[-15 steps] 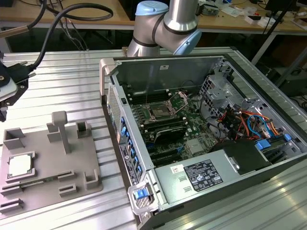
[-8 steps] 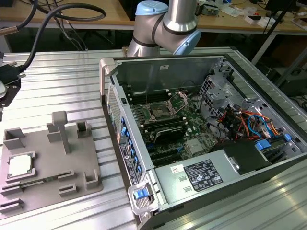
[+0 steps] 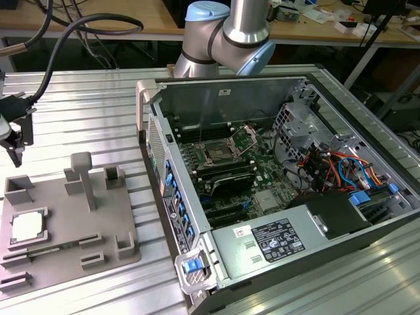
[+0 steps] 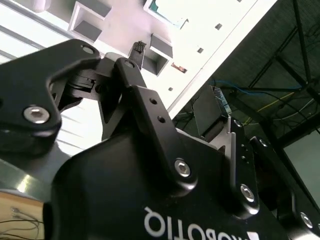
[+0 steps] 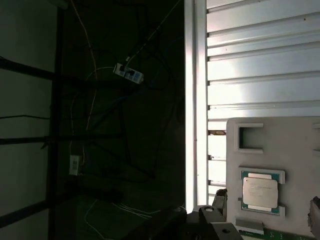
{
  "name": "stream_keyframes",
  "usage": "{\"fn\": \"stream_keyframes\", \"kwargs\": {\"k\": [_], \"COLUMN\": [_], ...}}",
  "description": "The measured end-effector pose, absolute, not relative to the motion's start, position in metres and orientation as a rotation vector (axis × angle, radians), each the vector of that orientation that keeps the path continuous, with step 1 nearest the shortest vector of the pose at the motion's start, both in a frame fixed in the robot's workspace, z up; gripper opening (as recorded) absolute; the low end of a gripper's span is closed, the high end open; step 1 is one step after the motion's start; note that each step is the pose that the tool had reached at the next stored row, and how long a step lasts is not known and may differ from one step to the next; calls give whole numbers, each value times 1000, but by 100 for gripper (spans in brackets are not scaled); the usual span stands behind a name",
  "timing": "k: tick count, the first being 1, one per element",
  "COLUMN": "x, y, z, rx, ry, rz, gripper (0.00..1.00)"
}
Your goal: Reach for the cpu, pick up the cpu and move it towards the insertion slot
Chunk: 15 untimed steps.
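**Operator:** Well, how much room have I got around the fixture plate [image 3: 65, 226]?

**Spotter:** Start at the exterior view's left. Your gripper [image 3: 16, 141] hangs above the plate's back-left corner, clear of it. Its fingers are spread apart and there is nothing between them. In the first wrist view one fingertip [image 5: 218, 200] sits just off the plate's edge. The table's rail [image 5: 196, 75] runs close beside that same edge, with dark floor past it.

**Operator:** And on the plate?

**Spotter:** Your cpu [image 3: 27, 226] lies flat in a shallow square nest near the plate's left edge, with open air above it. A tall grey post [image 3: 82, 177] and lower blocks stand toward the plate's middle. Bare ribbed table [image 3: 98, 105] lies behind the plate. Just beside the plate's right edge you meet the open computer case [image 3: 223, 98]. The insertion slot [image 3: 216, 155] lies inside it, well to the right of the plate.

**Operator:** How does the chip look?

**Spotter:** In the first wrist view the cpu [image 5: 260, 192] is a flat square with a silver-white metal top and a thin rim around it. Grey lips of the plate hold it on two opposite sides.
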<state>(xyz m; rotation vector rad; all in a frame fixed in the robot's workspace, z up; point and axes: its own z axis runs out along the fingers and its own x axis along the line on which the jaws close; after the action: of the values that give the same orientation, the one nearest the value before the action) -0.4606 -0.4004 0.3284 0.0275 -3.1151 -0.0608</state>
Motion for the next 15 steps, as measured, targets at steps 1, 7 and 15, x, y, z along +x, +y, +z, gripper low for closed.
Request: {"fn": "stream_keyframes", "kwargs": {"k": [1,7,15], "x": [-461,-462,-462], "y": [-401,-401,-401], "z": [326,318,317], "rx": [28,27,28], "ry": [-3114,-3112,-3112], "rz": [-61,-61,-61], "gripper": [66,66,66]}}
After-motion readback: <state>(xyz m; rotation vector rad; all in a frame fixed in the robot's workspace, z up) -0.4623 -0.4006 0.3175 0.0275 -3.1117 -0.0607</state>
